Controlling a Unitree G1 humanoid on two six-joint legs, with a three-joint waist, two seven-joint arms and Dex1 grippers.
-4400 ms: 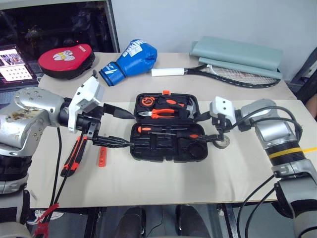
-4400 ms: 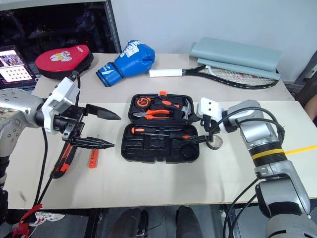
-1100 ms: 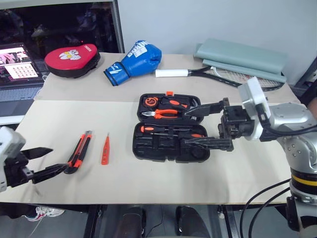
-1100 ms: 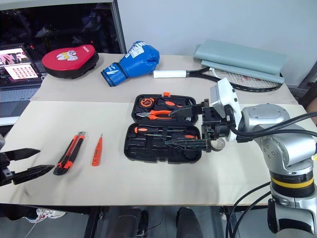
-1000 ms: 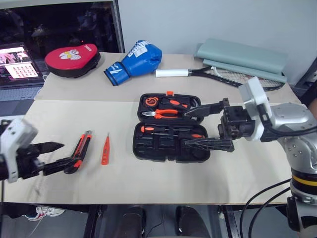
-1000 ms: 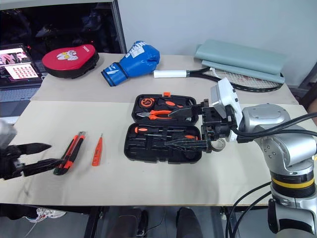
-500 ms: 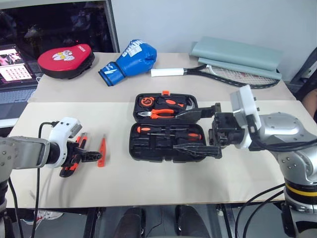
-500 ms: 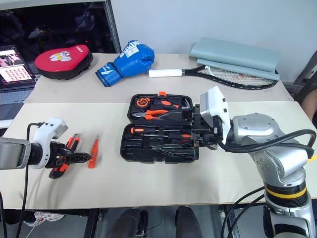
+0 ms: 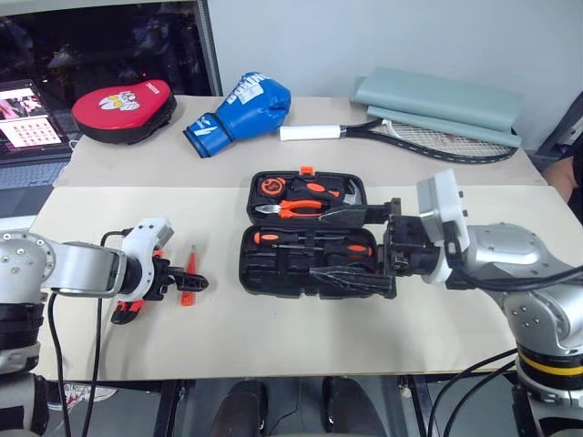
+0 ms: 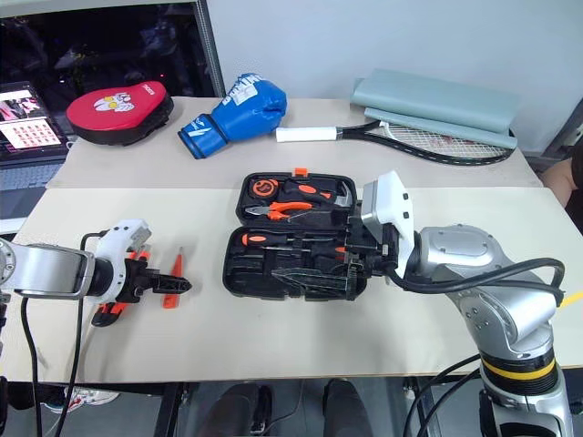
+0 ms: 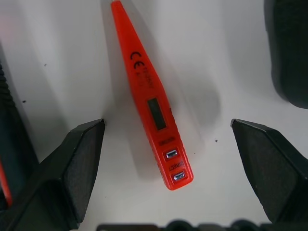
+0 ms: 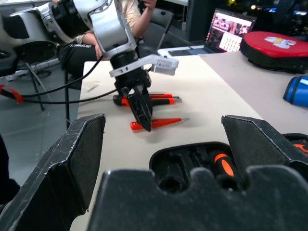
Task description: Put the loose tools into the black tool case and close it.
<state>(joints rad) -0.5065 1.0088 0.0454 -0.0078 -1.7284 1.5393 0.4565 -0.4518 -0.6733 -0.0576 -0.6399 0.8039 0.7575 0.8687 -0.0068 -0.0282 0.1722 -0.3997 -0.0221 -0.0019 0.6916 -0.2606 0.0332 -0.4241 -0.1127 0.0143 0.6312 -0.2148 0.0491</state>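
Observation:
The slim orange tester pen (image 11: 153, 109) lies flat on the table left of the case, with my left gripper (image 11: 167, 124) open and pointing down, one finger on each side of it. The orange-black utility knife (image 9: 122, 315) lies just left of the pen, partly hidden by that gripper. The black tool case (image 9: 248, 266) stands open mid-table, with two orange-handled screwdrivers (image 9: 271, 238) in its near half and pliers and a hammer in its lid. My right gripper (image 9: 317, 244) hovers open above the case's right side, pointing left, holding nothing.
At the table's back lie a red pad (image 9: 123, 109), a blue boxing glove (image 9: 241, 100), a tennis racket (image 9: 410, 135) and a folded grey-green mat (image 9: 442, 96). A laptop (image 9: 23, 127) sits far left. A seated person (image 12: 130, 9) is beyond the table's left end.
My left gripper came in from the table's left front edge, tipped downward and now straddles the tester pen. My right gripper drifted slightly left over the case. The camera shifted a little.

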